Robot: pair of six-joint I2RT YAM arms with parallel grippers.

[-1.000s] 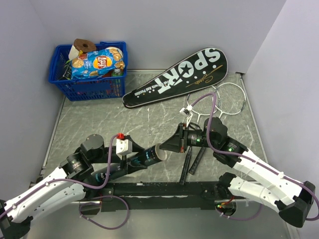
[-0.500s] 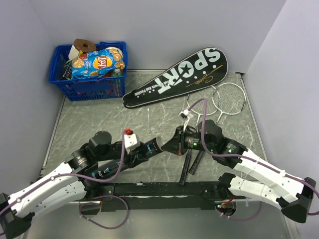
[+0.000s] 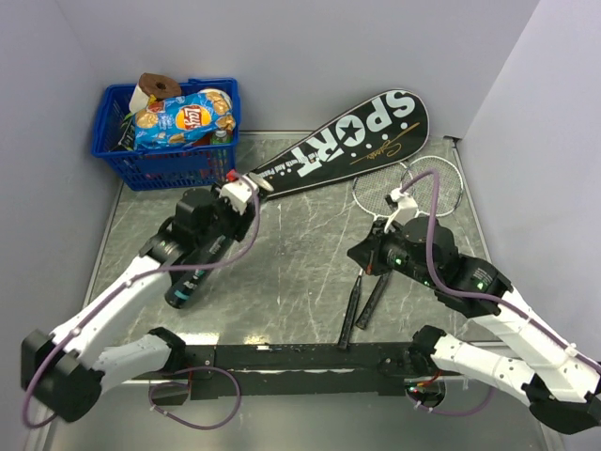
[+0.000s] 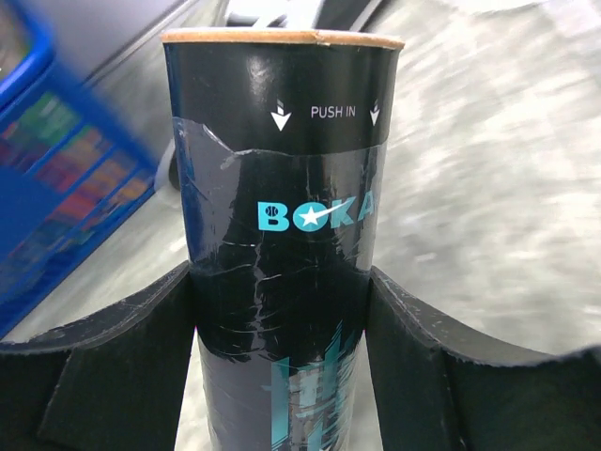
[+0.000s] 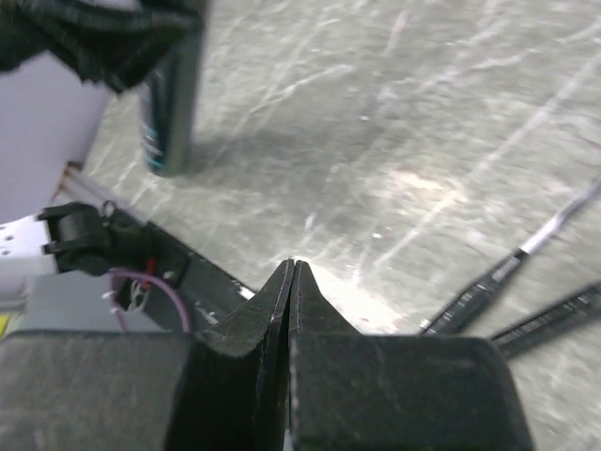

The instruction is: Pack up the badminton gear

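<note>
My left gripper [image 3: 195,256] is shut on the dark cylindrical tube [image 3: 183,287] and holds it at the table's left side. In the left wrist view the tube [image 4: 282,188], lettered "BOKA", fills the gap between my fingers [image 4: 122,362]. My right gripper [image 3: 362,256] is shut and empty, over the table near the racket handles. Its closed tips show in the right wrist view [image 5: 293,270]. Two silver rackets [image 3: 413,188] lie at the right, black handles [image 3: 351,310] toward me. The black "SPORT" cover [image 3: 338,141] lies at the back. No shuttlecocks are in view.
A blue basket of snacks [image 3: 169,141] stands at the back left corner, close behind the left arm; it also shows blurred in the left wrist view [image 4: 56,207]. Grey walls close the table at the back and both sides. A black rail [image 3: 310,357] runs along the near edge.
My left arm has swung the tube from the table's middle toward the back and slightly left. My right gripper has drawn back to the right, away from the tube's open end.
</note>
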